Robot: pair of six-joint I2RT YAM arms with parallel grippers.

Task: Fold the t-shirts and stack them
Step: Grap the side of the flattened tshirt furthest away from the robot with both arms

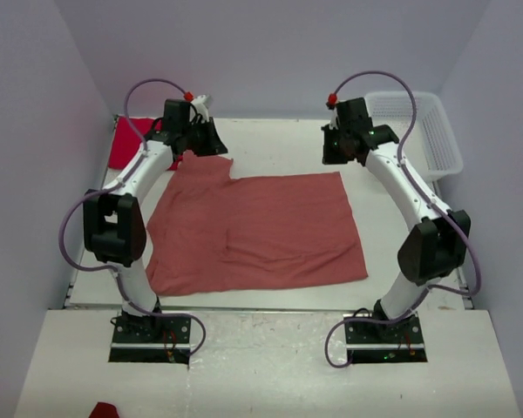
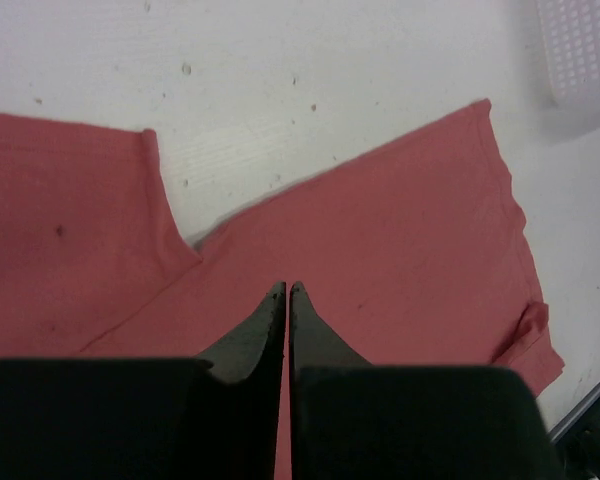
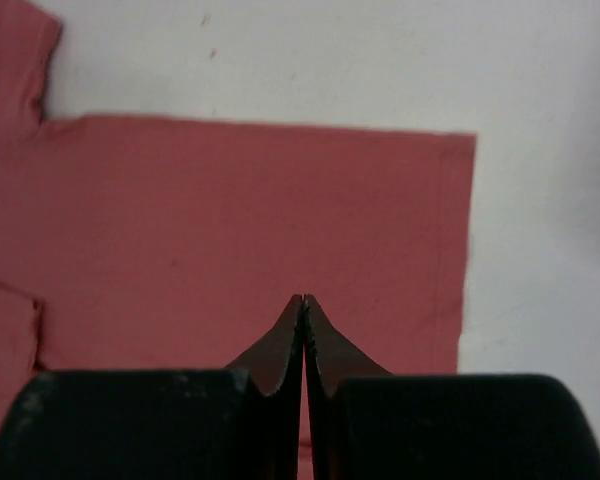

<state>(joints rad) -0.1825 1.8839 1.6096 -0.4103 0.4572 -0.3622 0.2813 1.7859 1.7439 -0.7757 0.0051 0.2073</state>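
Both left claw (image 2: pixel 285 288) and right claw (image 3: pixel 302 298) hang closed above the pink t-shirt (image 1: pixel 261 226).

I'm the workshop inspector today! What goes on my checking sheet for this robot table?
Surface: white table, flat, with a few small dark specks in the left wrist view.
Job's things: pink t-shirt spread flat mid-table, not folded; red t-shirt folded at the far left corner.
Clutter: white mesh basket at the far right; small red scrap at the near edge.
Claws: left claw closed to a slit, right claw shut; both near the pink t-shirt's far edge, nothing seen held.
Cables: a purple cable loops over each arm, none on the shirts.
Surroundings: plain pale walls on three sides.
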